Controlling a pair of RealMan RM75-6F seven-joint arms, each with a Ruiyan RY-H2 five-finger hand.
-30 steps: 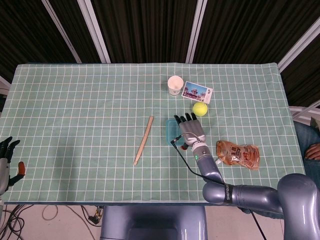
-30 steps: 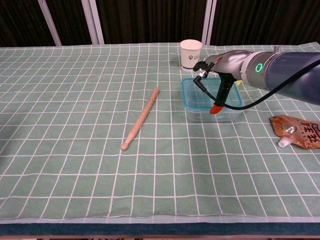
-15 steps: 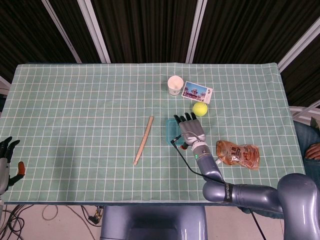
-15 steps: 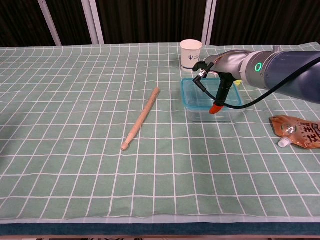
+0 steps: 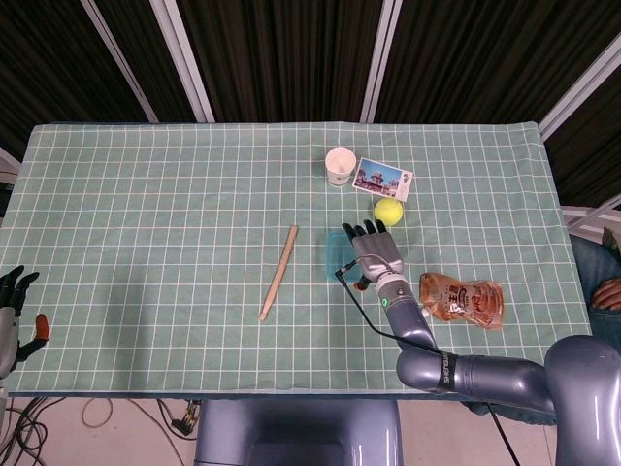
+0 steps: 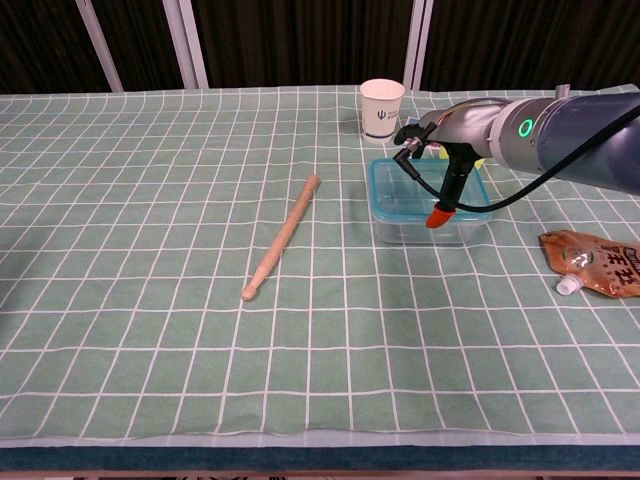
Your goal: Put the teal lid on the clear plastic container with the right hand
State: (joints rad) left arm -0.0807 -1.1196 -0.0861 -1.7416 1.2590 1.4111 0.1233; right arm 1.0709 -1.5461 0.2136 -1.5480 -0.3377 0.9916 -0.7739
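Observation:
The clear plastic container [image 6: 418, 231] stands right of the table's middle, with the teal lid [image 6: 398, 190] lying on top of it. My right hand [image 6: 447, 140] lies over the lid's right part, fingers stretched out toward the far side and its red-tipped thumb hanging down in front. From above, the right hand [image 5: 374, 250] covers most of the teal lid [image 5: 335, 254], so only its left strip shows. Whether the lid is seated all round I cannot tell. My left hand [image 5: 14, 309] hangs off the table's near left corner, fingers apart and empty.
A wooden stick [image 6: 283, 236] lies left of the container. A paper cup [image 6: 382, 108], a picture card [image 5: 384, 179] and a tennis ball [image 5: 389, 211] sit behind it. An orange sauce pouch [image 6: 595, 262] lies to its right.
My right hand has shifted slightly to the right over the lid, and the lid has slid a little right with it. The left hand is unchanged.

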